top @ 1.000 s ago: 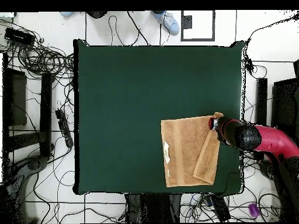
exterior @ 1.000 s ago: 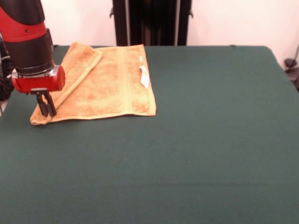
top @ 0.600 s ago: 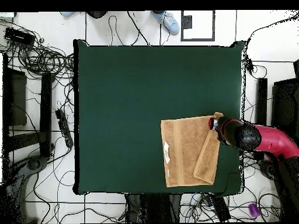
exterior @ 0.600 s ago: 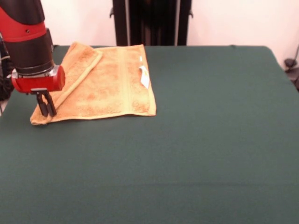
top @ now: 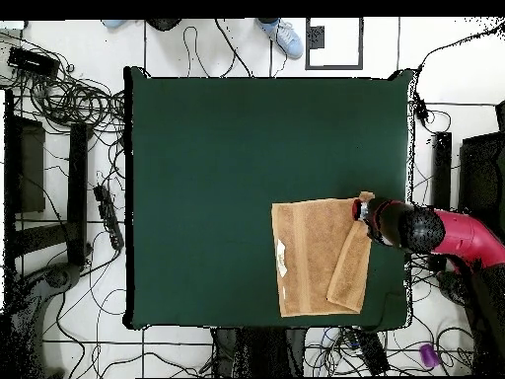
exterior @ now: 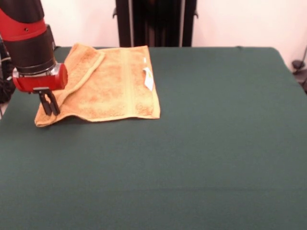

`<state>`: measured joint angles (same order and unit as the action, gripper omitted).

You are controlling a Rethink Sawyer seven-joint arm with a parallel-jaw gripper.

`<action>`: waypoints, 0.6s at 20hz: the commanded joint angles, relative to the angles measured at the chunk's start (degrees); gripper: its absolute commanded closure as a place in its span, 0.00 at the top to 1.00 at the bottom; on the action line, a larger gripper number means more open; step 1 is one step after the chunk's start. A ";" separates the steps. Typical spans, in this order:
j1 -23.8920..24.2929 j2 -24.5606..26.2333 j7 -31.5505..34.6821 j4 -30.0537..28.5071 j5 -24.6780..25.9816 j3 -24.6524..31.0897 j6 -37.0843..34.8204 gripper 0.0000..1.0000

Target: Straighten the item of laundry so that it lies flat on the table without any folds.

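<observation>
The golden-orange towel point(exterior: 112, 81) lies at the far left of the green table point(exterior: 201, 143), with its left strip folded over on top of the rest. A white tag point(exterior: 148, 79) shows near its right hem. My gripper point(exterior: 49, 111) is shut on the towel's near left corner, which is raised slightly off the cloth. From overhead, the towel point(top: 311, 257) sits near the table's right edge, the folded strip point(top: 351, 266) runs along its right side, and the gripper point(top: 363, 207) is at the towel's upper right corner.
Cables and stands lie on the floor around the table point(top: 247, 148). A person's shoes point(top: 286, 37) show at the overhead view's top edge. The towel lies close to the table's edge on the arm's side.
The gripper has moved a little, lifting the pinched corner of the towel off the table; a small shadow now shows under it.
</observation>
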<state>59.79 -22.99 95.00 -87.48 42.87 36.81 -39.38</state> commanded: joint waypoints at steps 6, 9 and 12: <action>-2.92 0.18 -20.13 1.76 -3.79 5.06 -14.51 0.00; -2.86 1.50 -21.76 2.68 -4.50 5.47 -16.47 0.00; -2.64 1.98 -22.32 2.79 -4.81 5.70 -16.89 0.00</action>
<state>59.78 -24.40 93.01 -86.13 39.92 37.78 -47.19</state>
